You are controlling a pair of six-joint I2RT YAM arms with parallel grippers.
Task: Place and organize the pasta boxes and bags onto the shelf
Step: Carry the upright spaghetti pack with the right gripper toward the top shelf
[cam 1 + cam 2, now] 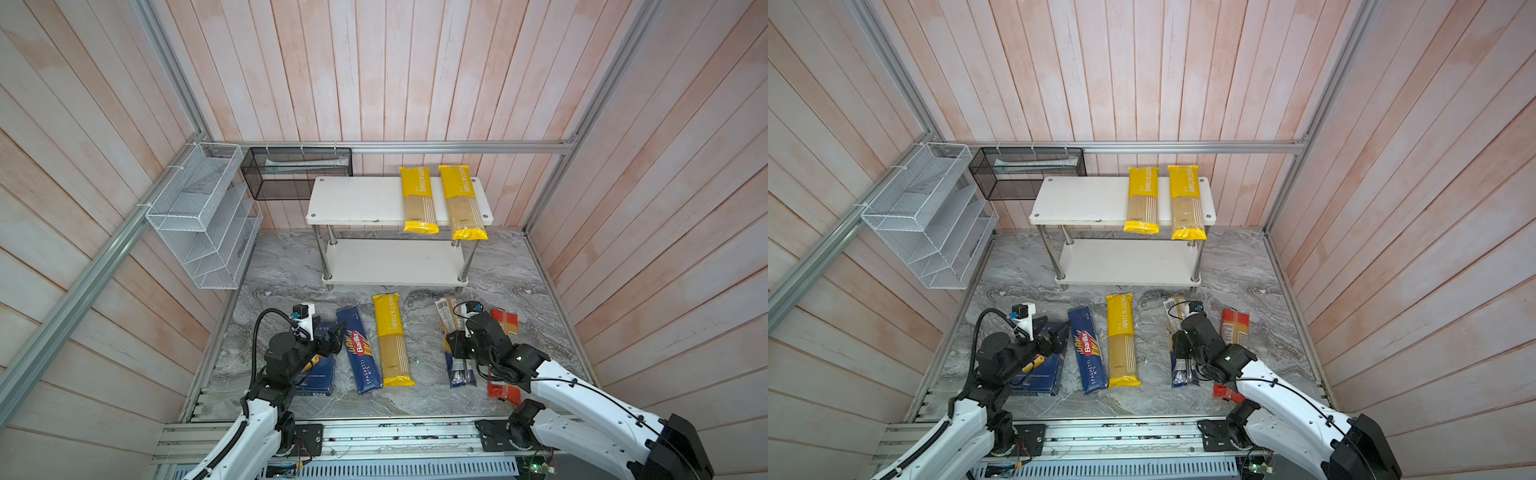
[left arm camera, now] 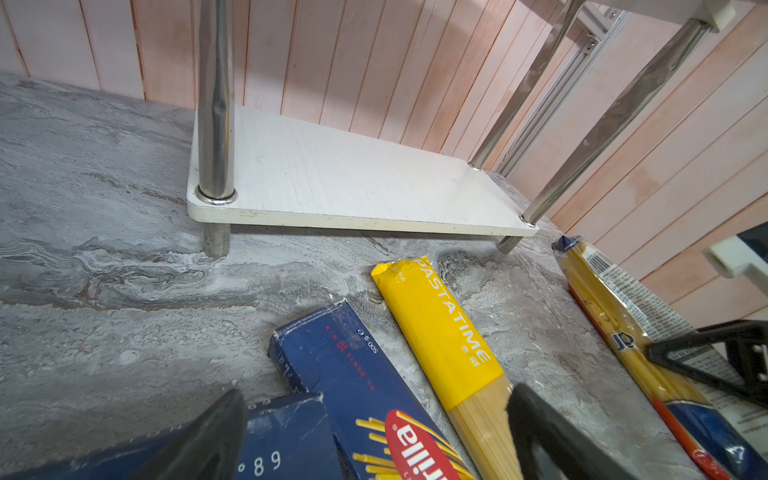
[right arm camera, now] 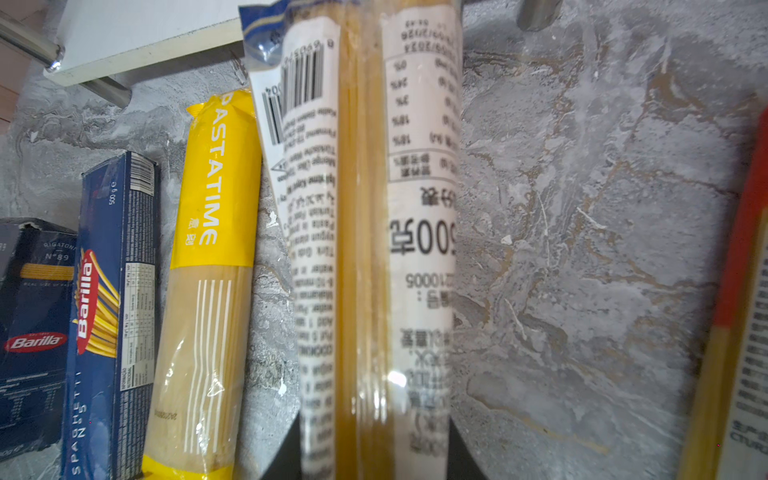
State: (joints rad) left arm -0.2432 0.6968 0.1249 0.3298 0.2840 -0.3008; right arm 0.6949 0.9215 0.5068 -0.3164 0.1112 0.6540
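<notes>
step: bag pickup
my right gripper (image 3: 374, 453): clamped on the blue-ended bag (image 3: 361, 208), in front of the shelf (image 1: 357, 199)
my left gripper (image 2: 376, 395): jaws wide, empty
next: lift level, set it on top

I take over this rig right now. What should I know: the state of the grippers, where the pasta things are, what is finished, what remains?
Right gripper: shut on the blue-ended bag, in front of the shelf.
Left gripper: open, holding nothing, over the Rigatoni box and Spaghetti box.
Done: two yellow bags lie side by side on top of the shelf, right half.
Left: blue-ended bag, third yellow bag, red-ended bag and both boxes, none yet on the shelf. Lower board is bare.
</notes>
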